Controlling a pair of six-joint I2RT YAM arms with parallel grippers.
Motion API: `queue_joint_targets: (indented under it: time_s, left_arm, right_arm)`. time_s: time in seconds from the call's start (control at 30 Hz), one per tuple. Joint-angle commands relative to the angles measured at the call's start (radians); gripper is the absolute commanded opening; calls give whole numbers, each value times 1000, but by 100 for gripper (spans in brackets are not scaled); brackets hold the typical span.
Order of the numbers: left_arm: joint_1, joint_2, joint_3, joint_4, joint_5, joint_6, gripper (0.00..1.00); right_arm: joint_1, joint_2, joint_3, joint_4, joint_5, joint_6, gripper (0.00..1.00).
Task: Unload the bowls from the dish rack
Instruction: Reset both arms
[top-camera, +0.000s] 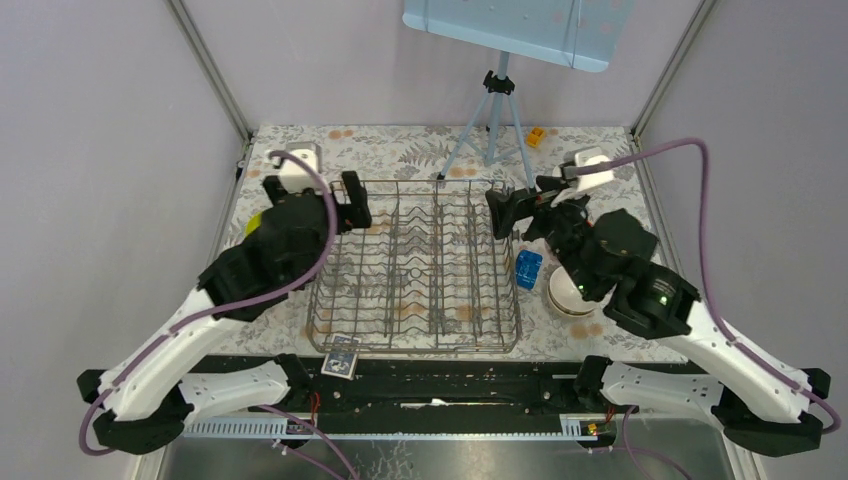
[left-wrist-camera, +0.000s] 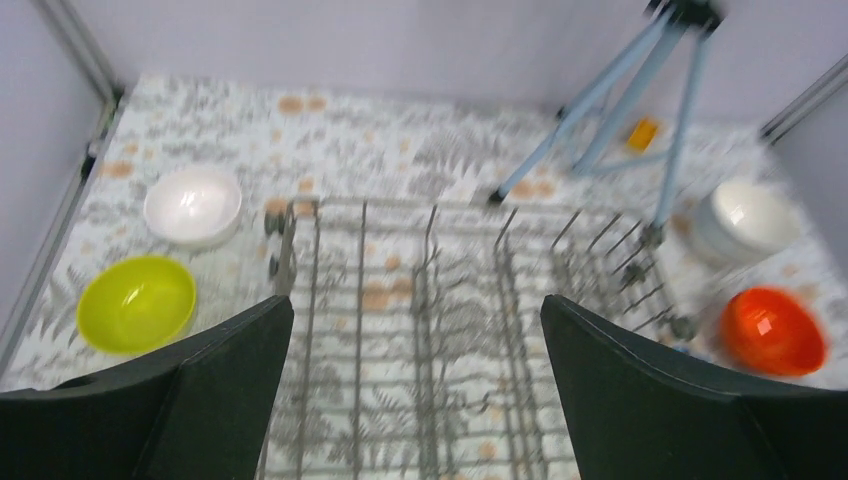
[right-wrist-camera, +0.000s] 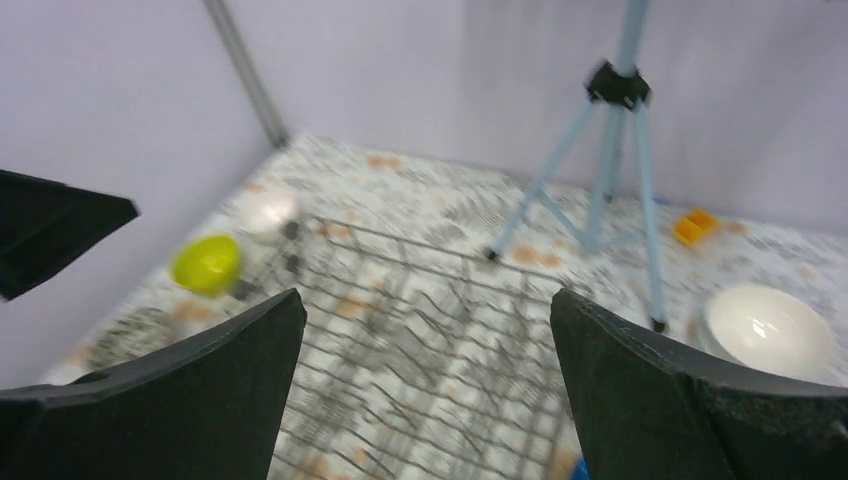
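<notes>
Grey wire dish rack (top-camera: 415, 265) reads bare: no bowl shows among the tines in the top view or in either wrist view, so I judge the unload done or all but done. You have both arms moving at the rack's far corners. The left gripper (left-wrist-camera: 415, 330) and right gripper (right-wrist-camera: 425, 310) both have jaws spread wide, nothing between them, looking down on bare wire rows. The bowls lie outside the basket, not under the jaws. On the left, the lime-yellow bowl (left-wrist-camera: 137, 303) and 1 white bowl (left-wrist-camera: 193, 205) sit on the table just beside the rack's left wall, nearer your left arm. On the right, the white stack (top-camera: 568, 292) and the orange-red bowl (left-wrist-camera: 773, 330) sit past the right wall by the blue block (top-camera: 528, 268), nearer your right arm. Tine rows run near-to-far, so any leftover bowl would stand on edge between them and need a grip from above across its rim. I see none. Check the corners under the wrists in the top view before you call it. The tripod (top-camera: 497, 110) stands behind the rack, clear of both arms.
</notes>
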Motion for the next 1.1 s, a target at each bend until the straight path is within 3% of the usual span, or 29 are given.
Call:
queue_joint_targets:
  time_s: [0.0, 0.1, 0.3, 0.47, 0.57, 0.8, 1.07]
  left_arm:
    - [0, -78, 68, 163, 17, 152, 99]
    - [-1, -95, 75, 163, 47, 169, 99]
    - [0, -117, 69, 130, 24, 101, 99]
    - [-1, -183, -2, 163, 54, 46, 99]
    - [0, -193, -14, 161, 39, 34, 99]
    - [0, -162, 64, 126, 44, -1, 99]
    - [-1, -156, 77, 140, 39, 23, 99]
  right_arm:
    - [3, -47, -20, 167, -197, 22, 100]
    - [3, -57, -82, 291, -229, 36, 100]
    - [3, 36, -14, 193, 52, 28, 100]
    - [1, -55, -183, 442, 143, -25, 100]
    - [3, -125, -299, 628, 115, -70, 100]
    - [3, -119, -156, 421, -33, 10, 100]
    - [2, -176, -203, 451, -66, 33, 100]
